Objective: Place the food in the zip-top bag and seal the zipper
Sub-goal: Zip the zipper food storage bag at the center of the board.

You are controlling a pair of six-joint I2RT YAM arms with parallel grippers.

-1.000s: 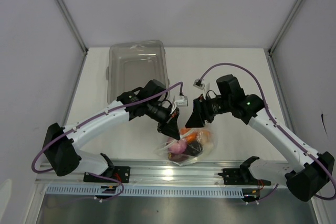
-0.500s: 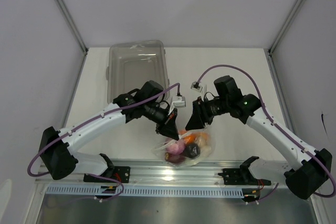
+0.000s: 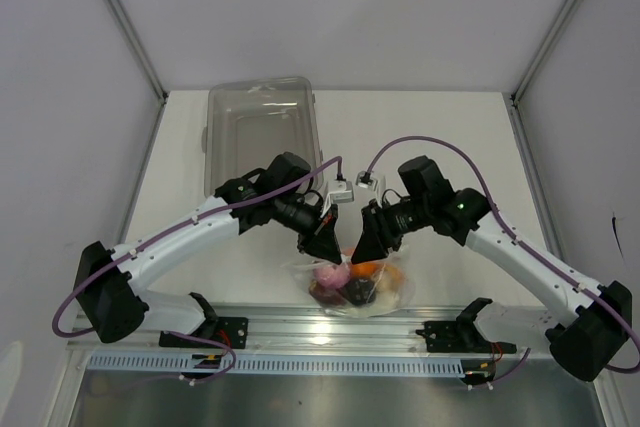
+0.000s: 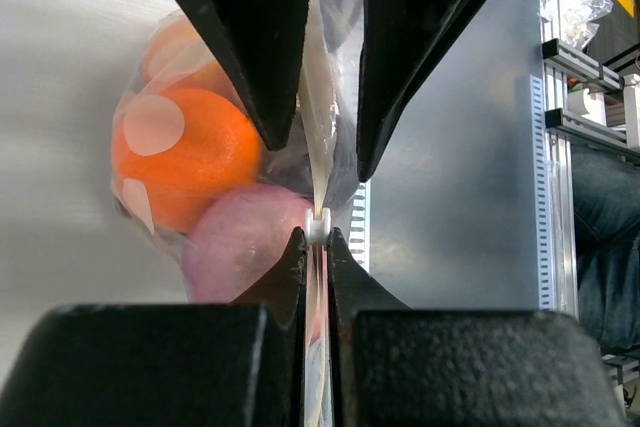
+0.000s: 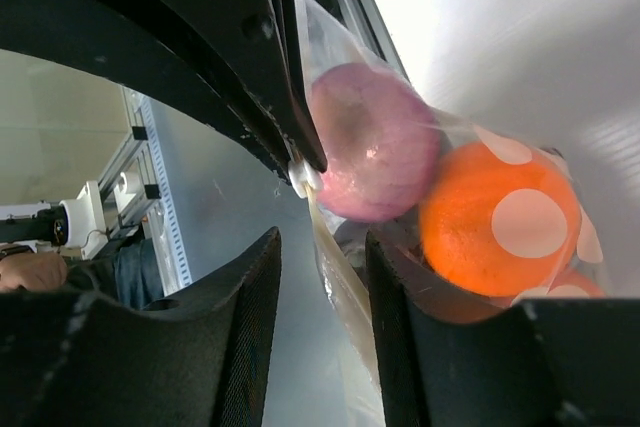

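Compared with a second ago, the right end effector (image 3: 362,247) sits further left and lower, now just beside the left end effector (image 3: 322,244) above the mouth of the zip-top bag (image 3: 385,292). Earlier the two were slightly further apart, with the right one over the bag's right part. Its fingers also stand closer together than they did. The left arm has barely shifted. The bag now lies slightly nearer the front edge of the surface (image 3: 450,137), more squarely under both tools.

The left end effector (image 4: 318,237) is closed tight on the zipper (image 4: 318,192), pinching the thin strip at a small white nub, with the bag hanging from the grip. The right end effector (image 5: 322,242) is partly open and straddles the same strip a little further along. One finger is on each side of the zipper (image 5: 335,272), with a gap showing on both sides, so it has hold of nothing. In the left wrist view the right end effector (image 4: 320,157) is directly ahead, its tips near the pinch point.

The food is inside the bag, below and to one side of the strip. The orange (image 4: 190,152) with pale spots and the pink bulb (image 4: 240,247) press against the plastic next to the left end effector's fingers. From the right wrist, the pink bulb (image 5: 375,152) lies just beside the left end effector (image 5: 303,175), and the orange (image 5: 495,222) is beyond it. From above, a dark red piece (image 3: 355,292) shows low in the bag. The clear bin (image 3: 260,127) stands well apart at the back left.
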